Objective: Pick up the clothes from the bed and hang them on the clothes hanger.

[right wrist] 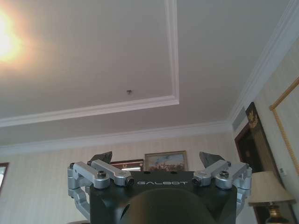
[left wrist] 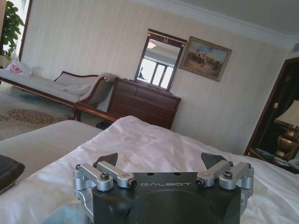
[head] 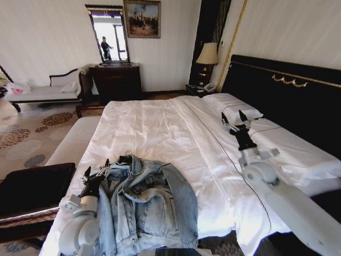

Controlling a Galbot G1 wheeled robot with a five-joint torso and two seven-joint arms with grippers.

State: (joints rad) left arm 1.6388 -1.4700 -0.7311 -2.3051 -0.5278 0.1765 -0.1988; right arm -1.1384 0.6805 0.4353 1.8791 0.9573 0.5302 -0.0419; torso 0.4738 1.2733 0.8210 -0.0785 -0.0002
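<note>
So: denim jacket (head: 146, 205) lies crumpled on the bed (head: 160, 133), at about 6 o'clock in the head view, near the foot end, collar toward 12 o'clock, front partly open, one sleeve draped toward 4 o'clock. White sheet all around it.

Left gripper (head: 96, 175) sits at about 8 o'clock in the head view, just beside the jacket's collar edge, fingers spread apart; contact with the fabric can't be told. Left wrist view: same gripper (left wrist: 161, 161) with both dark fingertips (left wrist: 108, 159) wide apart, nothing between them, white bedding beyond, a bit of blue denim (left wrist: 63, 215) at the frame's low corner.

Right gripper (head: 234, 121) is raised over the bed at about 2 o'clock in the head view, well apart from the jacket, near the white pillows (head: 234, 106) by the black headboard (head: 287, 90). Fingers spread. Right wrist view: gripper (right wrist: 159, 158) points upward at the ceiling (right wrist: 93, 56), tips wide apart, nothing held.

Background at 11–12 o'clock: dark wood dresser (head: 117, 80), mirror (head: 109, 34), framed painting (head: 142, 18), white daybed (head: 48, 90) at 10 o'clock. Table lamp (head: 208, 56) at 1 o'clock beside the headboard. Patterned carpet (head: 26, 133) at 9 o'clock, dark bench (head: 32, 186) at 8 o'clock.
</note>
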